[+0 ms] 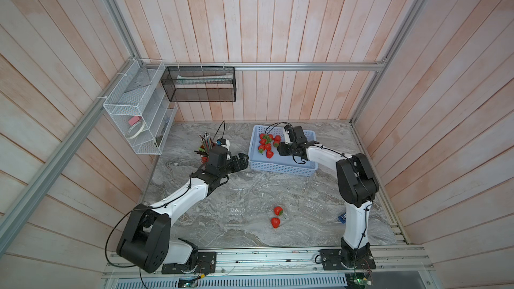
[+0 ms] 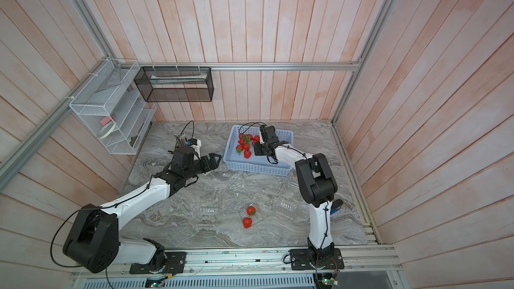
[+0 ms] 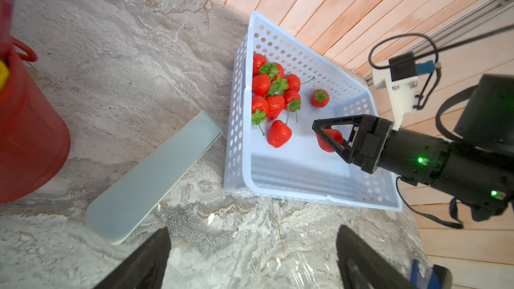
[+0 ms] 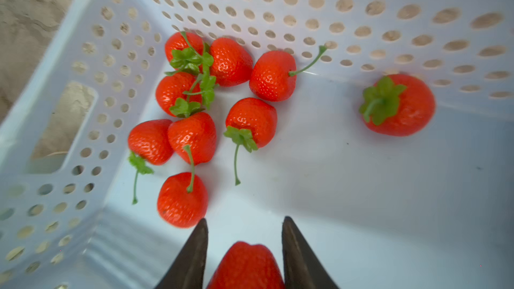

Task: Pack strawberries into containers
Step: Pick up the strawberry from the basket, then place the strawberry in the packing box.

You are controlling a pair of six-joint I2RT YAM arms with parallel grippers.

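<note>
The right gripper [image 4: 245, 229] is clamped on one strawberry [image 4: 246, 265], its red tip poking out between the fingers, inside the blue basket [image 4: 361, 4]. The other strawberries [image 4: 192, 137] lie bunched in the corner ahead of it (a lone berry [image 4: 397, 105] sits by the wall). The left gripper [image 3: 253, 230] hangs spread wide over the table just beside the basket.
</note>
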